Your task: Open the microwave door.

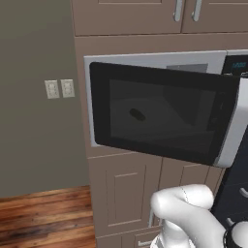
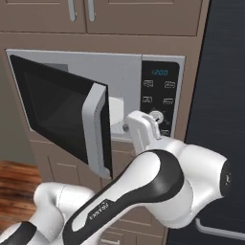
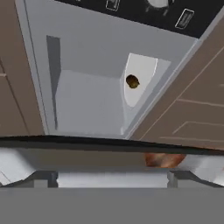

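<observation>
Swinging partly open, microwave door (image 2: 62, 117) seen just left of the hand (image 2: 139, 125), microwave (image 2: 129, 67) cavity ahead of hand, small brown item (image 3: 132, 81) on turntable (image 3: 139, 78), finger spacing cannot be told.

A rendered home kitchen: a built-in microwave (image 2: 95, 103) set among brown panelled cabinets (image 1: 126, 189), wood plank floor (image 1: 43, 215), and what may be wall switches (image 1: 59, 88).

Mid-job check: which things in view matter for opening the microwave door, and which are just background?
Part of the job:
- microwave door, swung partly open
- its handle
- microwave cavity
- gripper, just right of the open door

Just there:
- small brown item on the turntable
- control panel
- cabinet doors
- wall outlets
</observation>
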Motion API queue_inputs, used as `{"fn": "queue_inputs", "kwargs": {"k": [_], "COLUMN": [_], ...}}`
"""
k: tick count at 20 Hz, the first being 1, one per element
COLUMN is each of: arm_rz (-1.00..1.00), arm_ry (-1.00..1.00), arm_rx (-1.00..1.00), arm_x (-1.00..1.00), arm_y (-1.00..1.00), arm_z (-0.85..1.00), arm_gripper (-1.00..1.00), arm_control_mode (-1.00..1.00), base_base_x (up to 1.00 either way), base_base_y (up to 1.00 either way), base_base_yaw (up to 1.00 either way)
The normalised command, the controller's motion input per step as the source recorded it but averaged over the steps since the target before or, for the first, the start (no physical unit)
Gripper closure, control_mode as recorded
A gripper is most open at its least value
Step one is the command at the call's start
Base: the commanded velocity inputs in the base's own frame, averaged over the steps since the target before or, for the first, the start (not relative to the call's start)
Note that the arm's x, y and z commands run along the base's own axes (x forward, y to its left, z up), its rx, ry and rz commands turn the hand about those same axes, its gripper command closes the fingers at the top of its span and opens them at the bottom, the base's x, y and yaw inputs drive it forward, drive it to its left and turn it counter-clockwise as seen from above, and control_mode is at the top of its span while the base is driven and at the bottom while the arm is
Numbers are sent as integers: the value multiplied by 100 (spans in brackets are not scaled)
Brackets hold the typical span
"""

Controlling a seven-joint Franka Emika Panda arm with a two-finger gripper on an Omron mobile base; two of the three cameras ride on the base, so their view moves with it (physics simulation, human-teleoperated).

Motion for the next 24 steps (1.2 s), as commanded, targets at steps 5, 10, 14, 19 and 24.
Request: {"fn": "queue_inputs", "kwargs": {"k": [5, 10, 14, 19, 24], "arm_rz": [4, 7, 8, 7, 2], "arm_ry": [16, 21, 28, 15, 6], "arm_rx": [23, 16, 15, 15, 8], "arm_x": [57, 51, 48, 58, 50], "arm_y": [0, 0, 0, 0, 0], "arm_z": [-1, 0, 0, -2, -10], "arm_gripper": [-100, -100, -100, -100, -100], "arm_control_mode": [-100, -100, -100, -100, -100], "base_base_x": [0, 0, 0, 0, 0], "base_base_y": [0, 0, 0, 0, 0], "base_base_yaw": [0, 0, 0, 0, 0]}}
